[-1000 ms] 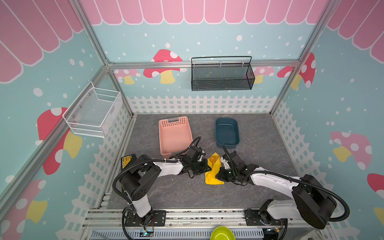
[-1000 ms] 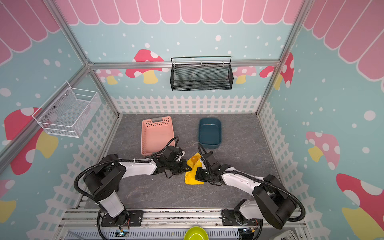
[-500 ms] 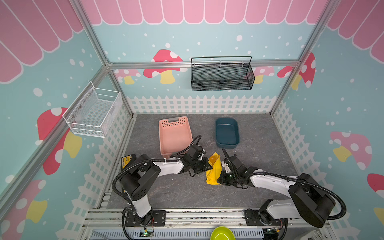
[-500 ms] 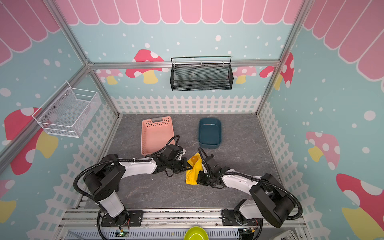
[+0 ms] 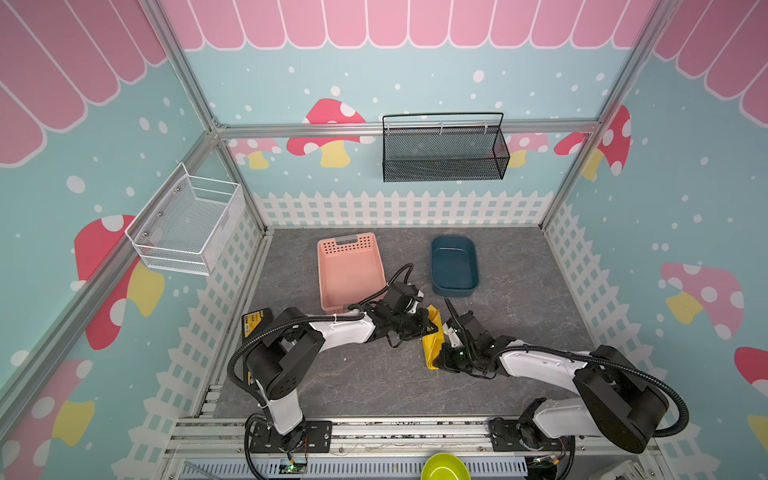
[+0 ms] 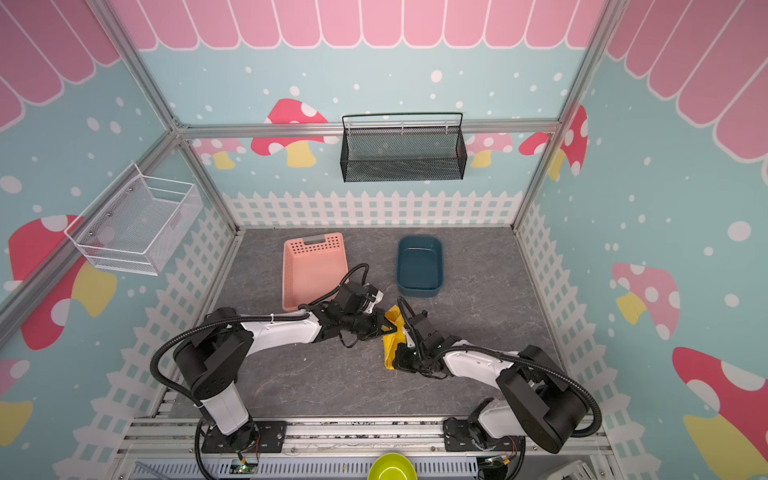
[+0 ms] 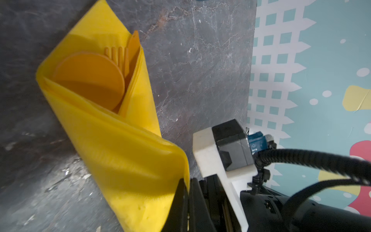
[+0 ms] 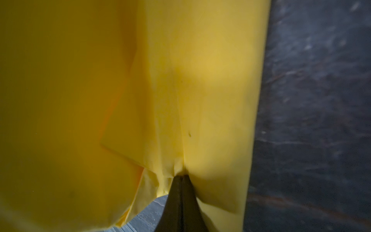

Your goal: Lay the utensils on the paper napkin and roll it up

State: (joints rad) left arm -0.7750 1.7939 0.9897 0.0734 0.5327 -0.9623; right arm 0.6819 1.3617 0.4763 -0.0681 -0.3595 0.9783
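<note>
Yellow paper is what catches the eye: the paper napkin is folded over into a narrow, loose roll near the middle of the grey tabletop, a little towards its front edge, lying lengthwise from back to front. It sits just in front of the gap between the pink basket and the blue tub, apart from both.

Both arms meet at it. The left gripper comes in from the left at the roll's far half, and the right gripper comes in from the right at its near end. In the left wrist view the dark fingers are pressed together with the napkin's edge pinched between them. The right wrist view shows the same on the other arm: its jaws are closed tight on a gathered bit of the paper, which fills most of that picture.

The utensils are tucked inside the open far end of the roll. The round bowl of the spoon lies in front, with the tines of the fork and the tip of the knife peeping out past it. Their handles are hidden in the paper.

Whether the held flap is lifted clear of the tabletop I can't quite make out from where I stand.
</note>
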